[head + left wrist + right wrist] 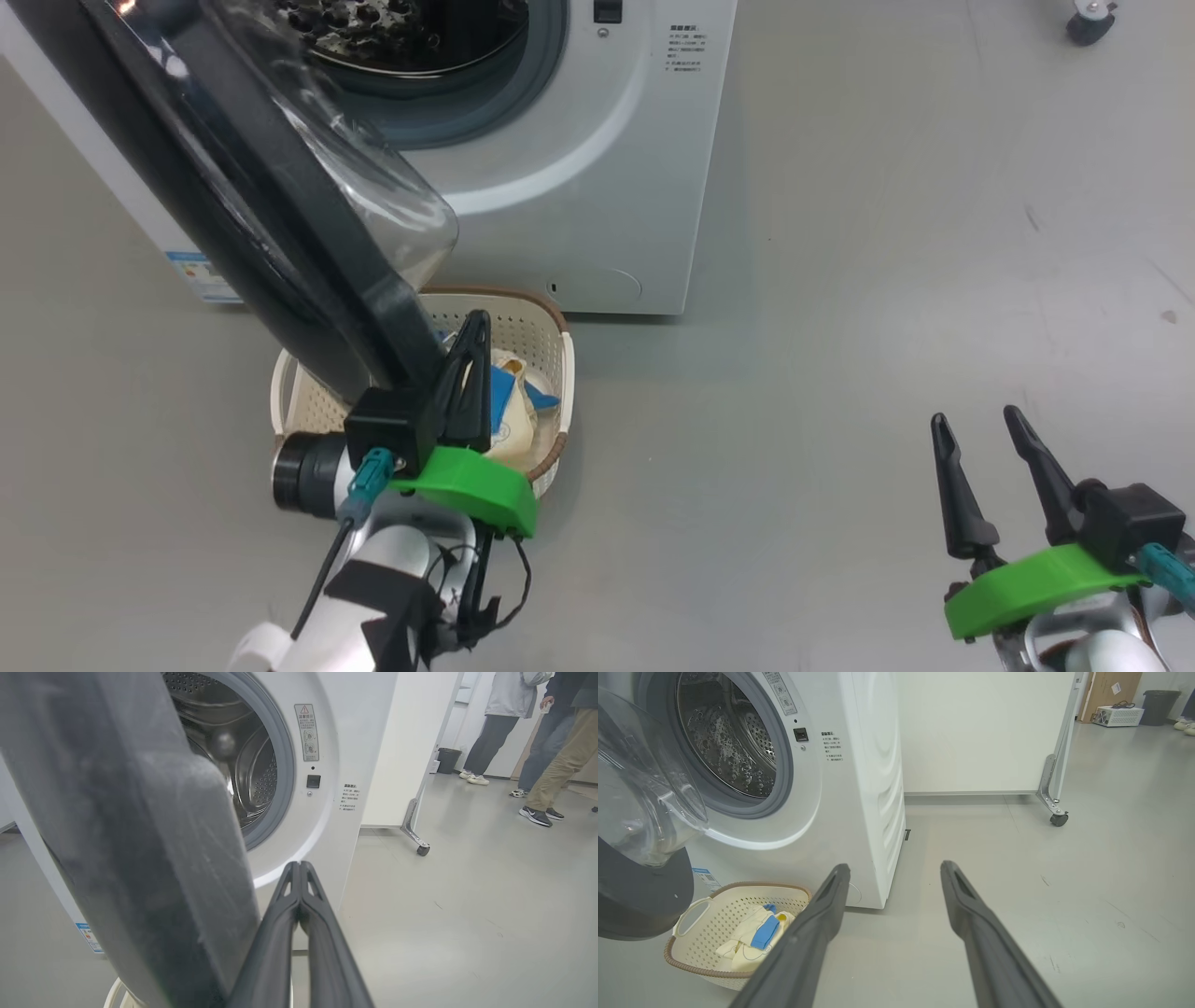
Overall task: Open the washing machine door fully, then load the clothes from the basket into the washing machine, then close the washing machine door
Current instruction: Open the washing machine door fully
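Observation:
The washing machine [597,168] [859,788] stands with its steel drum [252,765] exposed. The washing machine door [233,187] [131,849] [640,896] swings out to the left, black rim and clear glass bowl hanging over the basket [532,341] [756,885]. In the basket lie the clothes [513,415] [747,942], pale yellow with a blue patch. My left gripper [479,322] [299,864] is shut and empty, its fingers right against the door rim's lower edge on the inner side, above the basket. My right gripper [975,417] [895,867] stands open over bare floor, far right of the basket.
A white panel on casters [985,732] stands right of the machine. Beyond it the left wrist view shows people's legs [551,765] and a dark bin [447,759]. Another caster [1088,23] shows at the head view's top right. Grey floor [887,280] spreads to the right.

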You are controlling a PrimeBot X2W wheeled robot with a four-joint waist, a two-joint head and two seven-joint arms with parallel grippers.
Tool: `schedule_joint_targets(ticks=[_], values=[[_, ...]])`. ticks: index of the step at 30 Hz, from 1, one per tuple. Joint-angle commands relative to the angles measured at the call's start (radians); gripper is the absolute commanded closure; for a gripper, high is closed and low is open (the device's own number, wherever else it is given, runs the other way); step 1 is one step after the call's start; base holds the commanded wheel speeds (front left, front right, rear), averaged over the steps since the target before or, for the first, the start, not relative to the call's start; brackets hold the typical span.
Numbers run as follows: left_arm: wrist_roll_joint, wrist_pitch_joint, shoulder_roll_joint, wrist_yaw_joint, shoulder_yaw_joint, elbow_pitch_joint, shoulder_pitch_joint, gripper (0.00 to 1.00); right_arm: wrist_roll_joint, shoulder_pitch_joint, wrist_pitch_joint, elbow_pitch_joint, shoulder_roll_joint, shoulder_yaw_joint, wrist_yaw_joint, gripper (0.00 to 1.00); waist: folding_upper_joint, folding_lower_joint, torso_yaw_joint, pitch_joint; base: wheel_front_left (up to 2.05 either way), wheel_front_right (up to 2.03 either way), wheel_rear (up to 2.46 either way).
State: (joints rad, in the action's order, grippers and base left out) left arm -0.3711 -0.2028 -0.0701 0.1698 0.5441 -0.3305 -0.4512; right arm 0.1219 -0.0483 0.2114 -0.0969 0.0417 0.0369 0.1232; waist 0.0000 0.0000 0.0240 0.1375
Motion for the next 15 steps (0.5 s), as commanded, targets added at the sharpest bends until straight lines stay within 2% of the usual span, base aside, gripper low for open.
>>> schedule_joint_targets(ticks=[1,15], values=[[0.005,0.001,-0.052,0.022,-0.059,0.024,-0.009,1.00,-0.004,0.038,0.017,0.032,0.009,-0.015,0.008,0.00,0.0000,0.0000,0.006,0.000,0.00,0.00,0.00],[0.031,0.020,-0.102,0.092,-0.052,0.153,0.090,1.00,-0.026,0.033,0.009,0.043,0.009,-0.002,0.008,0.00,0.0000,0.0000,0.099,-0.004,0.00,0.00,0.00]])
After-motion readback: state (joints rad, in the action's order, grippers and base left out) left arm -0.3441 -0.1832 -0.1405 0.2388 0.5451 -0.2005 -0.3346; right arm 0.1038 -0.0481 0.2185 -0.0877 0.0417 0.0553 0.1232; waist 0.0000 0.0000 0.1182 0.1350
